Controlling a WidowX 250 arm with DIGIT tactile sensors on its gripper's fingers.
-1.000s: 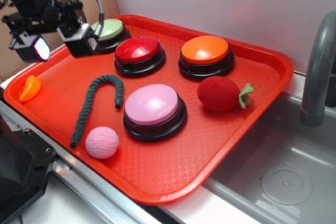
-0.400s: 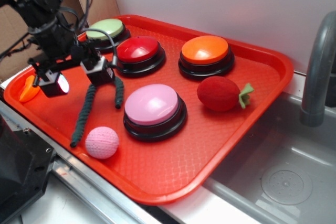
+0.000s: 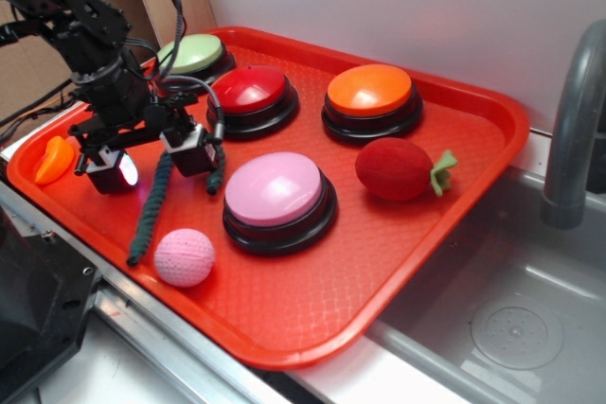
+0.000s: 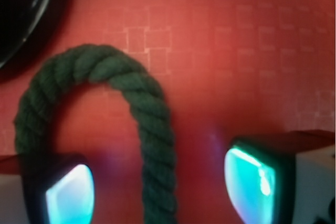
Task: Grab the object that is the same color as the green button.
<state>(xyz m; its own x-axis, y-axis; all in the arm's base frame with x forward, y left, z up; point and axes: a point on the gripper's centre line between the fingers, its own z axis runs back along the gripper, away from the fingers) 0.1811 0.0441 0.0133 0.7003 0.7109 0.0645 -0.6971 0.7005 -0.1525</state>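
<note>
1. Exterior view, change: the gripper [image 3: 151,160] has come down from beside the green button [image 3: 192,52] at the tray's [image 3: 492,111] far left corner, where it hung a second ago, to just above the rope [image 3: 150,215] near the tray's left edge. Its two fingers [image 3: 192,150] stand wide apart, one on each side of the rope's upper stretch, holding nothing. I judge the approach finished and the closing squeeze the step now due.
2. Exterior view, things: the rope is dark green, twisted and limp, lying flat from its hooked end near the red button [image 3: 250,90] down towards the pink knitted ball [image 3: 185,257] by the near edge. The buttons are glossy domes on black bases; the pink button [image 3: 275,188] sits just right of the rope. The tray is hard red plastic with a waffle grain.
3. Wrist view: the rope [image 4: 152,129] arches over in a cane-like bend, its coarse strands plain to see, and one leg runs down between the glowing fingers [image 4: 251,182], nearer the left finger. The rope looks soft and should compress under the pads, so a firm close seems wise.
</note>
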